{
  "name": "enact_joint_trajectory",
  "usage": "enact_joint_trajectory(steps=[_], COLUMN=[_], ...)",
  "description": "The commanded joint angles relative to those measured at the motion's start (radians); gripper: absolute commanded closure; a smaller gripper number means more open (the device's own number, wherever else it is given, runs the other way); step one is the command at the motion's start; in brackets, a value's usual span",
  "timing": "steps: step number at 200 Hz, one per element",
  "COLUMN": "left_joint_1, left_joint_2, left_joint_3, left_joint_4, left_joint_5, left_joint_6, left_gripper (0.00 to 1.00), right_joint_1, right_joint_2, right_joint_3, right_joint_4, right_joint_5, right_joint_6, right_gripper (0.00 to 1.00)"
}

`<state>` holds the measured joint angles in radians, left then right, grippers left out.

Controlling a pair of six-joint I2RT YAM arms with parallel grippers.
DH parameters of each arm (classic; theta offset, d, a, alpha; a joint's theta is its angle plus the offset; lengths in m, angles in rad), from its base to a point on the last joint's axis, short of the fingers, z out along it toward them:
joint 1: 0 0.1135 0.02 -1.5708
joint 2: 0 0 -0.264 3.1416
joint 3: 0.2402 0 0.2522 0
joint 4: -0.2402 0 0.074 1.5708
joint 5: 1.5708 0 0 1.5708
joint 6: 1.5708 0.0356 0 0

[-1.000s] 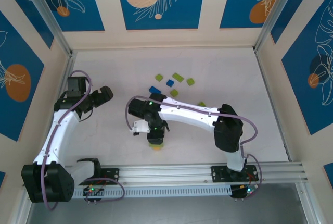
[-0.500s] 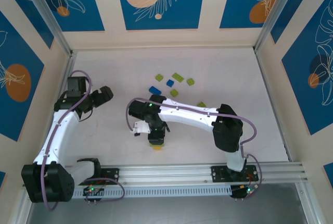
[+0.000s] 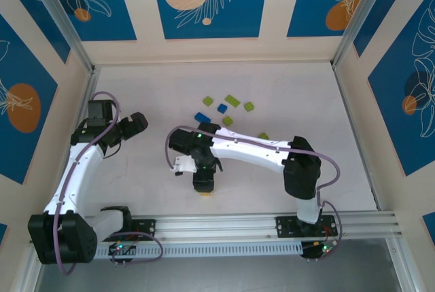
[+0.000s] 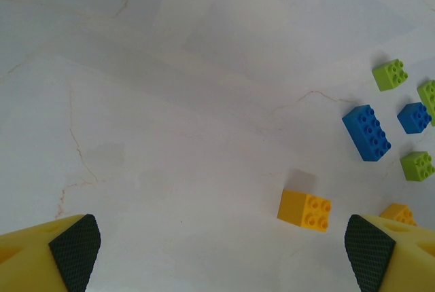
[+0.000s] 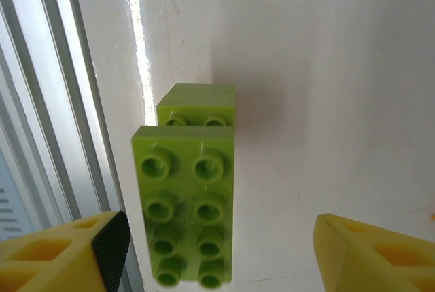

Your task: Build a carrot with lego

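Observation:
A long lime green lego brick tops a stack, and a second green brick steps out below it. My right gripper stands open around the stack, its fingers apart from the brick's sides. From above, the right gripper covers the stack near the table's front edge, where an orange sliver of the stack peeks out. My left gripper is open at the left with nothing in it. In the left wrist view the left gripper looks over an orange brick and a blue brick.
Loose green bricks and blue bricks lie scattered mid-table behind the right arm. A metal rail runs along the near edge, close beside the stack. Walls enclose the table on three sides.
My right gripper has opened and let go of the green-topped stack, which stays standing on the table. The left arm has not moved.

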<state>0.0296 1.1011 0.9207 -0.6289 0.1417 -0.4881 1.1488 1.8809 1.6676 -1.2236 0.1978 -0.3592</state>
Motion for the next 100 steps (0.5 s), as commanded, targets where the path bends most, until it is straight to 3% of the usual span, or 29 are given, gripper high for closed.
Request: enact_joint_trajectory(steps=[1,36,66,100], left_joint_1=[0.005,0.006,0.005,0.006], left_joint_2=[-0.009,-0.012,-0.013,-0.006], left_joint_3=[-0.008,-0.008,-0.01,-0.007], left_joint_4=[0.008,0.006,0.009,0.014], left_joint_5=[0.008,0.01,0.011,0.024], left_joint_6=[0.014,0.014,0.014,0.013], left_gripper=[0.05,0.05,0.05,0.05], right_joint_1=[0.004,-0.08,-0.329,-0.565], right_joint_2=[-0.119,-0.277,-0.348,-0.296], right_joint_3=[0.021,-0.024,-0.164,-0.302], right_joint_4=[-0.007,0.077,0.185,0.293], right_joint_5=[-0.017,0.07,0.093,0.074], right_joint_6=[0.023,0.107,0.254,0.348], right_gripper=[0.26,0.24,0.24,0.25])
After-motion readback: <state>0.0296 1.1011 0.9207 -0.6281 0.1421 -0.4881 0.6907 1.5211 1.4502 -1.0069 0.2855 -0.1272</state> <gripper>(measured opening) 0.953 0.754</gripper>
